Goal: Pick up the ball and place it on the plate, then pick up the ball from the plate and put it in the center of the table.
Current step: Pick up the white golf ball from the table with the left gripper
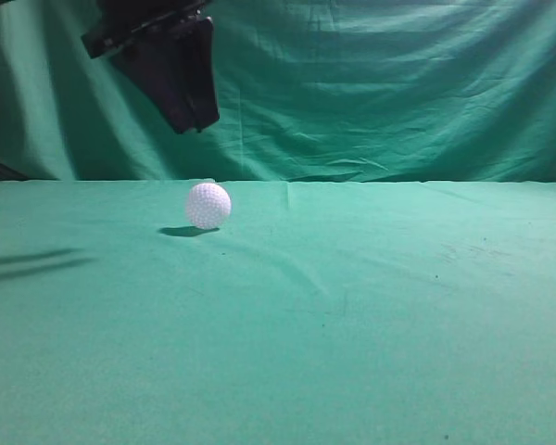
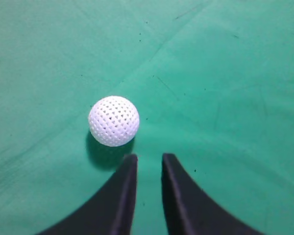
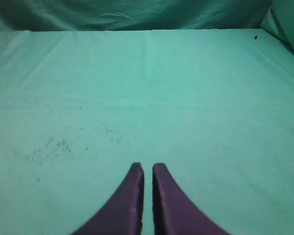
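Observation:
The white dimpled ball [image 1: 208, 205] rests on the green cloth table [image 1: 371, 315], left of the middle and toward the back. My left gripper [image 1: 195, 122] hangs well above it, a little to the left. In the left wrist view the ball [image 2: 113, 120] lies just ahead of and left of the black jaws [image 2: 149, 159], which are empty and parted by a gap narrower than the ball. My right gripper [image 3: 148, 167] is shut and empty over bare cloth [image 3: 196, 98]; it is outside the exterior view. No plate is in view.
A draped green backdrop curtain [image 1: 380, 83] stands behind the table's back edge. Dark specks [image 3: 54, 146] mark the cloth ahead of the right gripper. Shadows of an arm [image 1: 28, 264] fall on the cloth at the far left.

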